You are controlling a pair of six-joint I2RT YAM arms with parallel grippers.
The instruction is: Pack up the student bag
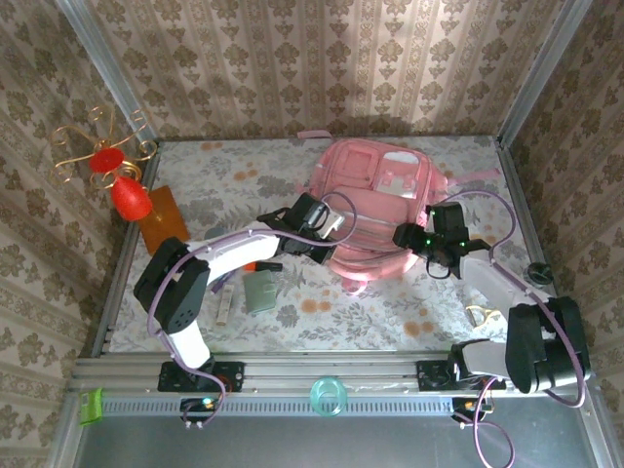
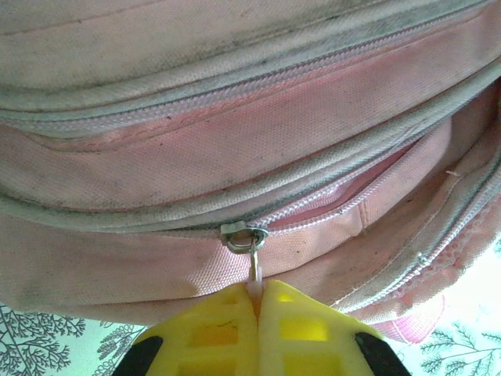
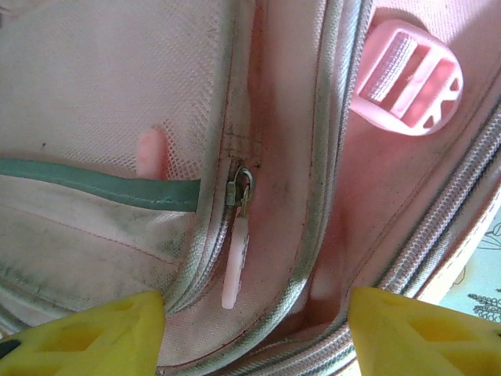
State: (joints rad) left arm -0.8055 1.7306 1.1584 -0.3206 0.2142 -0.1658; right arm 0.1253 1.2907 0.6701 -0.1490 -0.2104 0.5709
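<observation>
Left hand [image 2: 257, 296] tight on student bag [image 2: 235, 117] zipper pull [image 2: 255, 270]

No text, label, brand, number or sign can be read anywhere. On the student bag [image 1: 375, 210] plain pink fabric, mesh and zips are seen. Any marking on the pale pull tab [image 3: 235, 262] is too blurred to be made out.
</observation>
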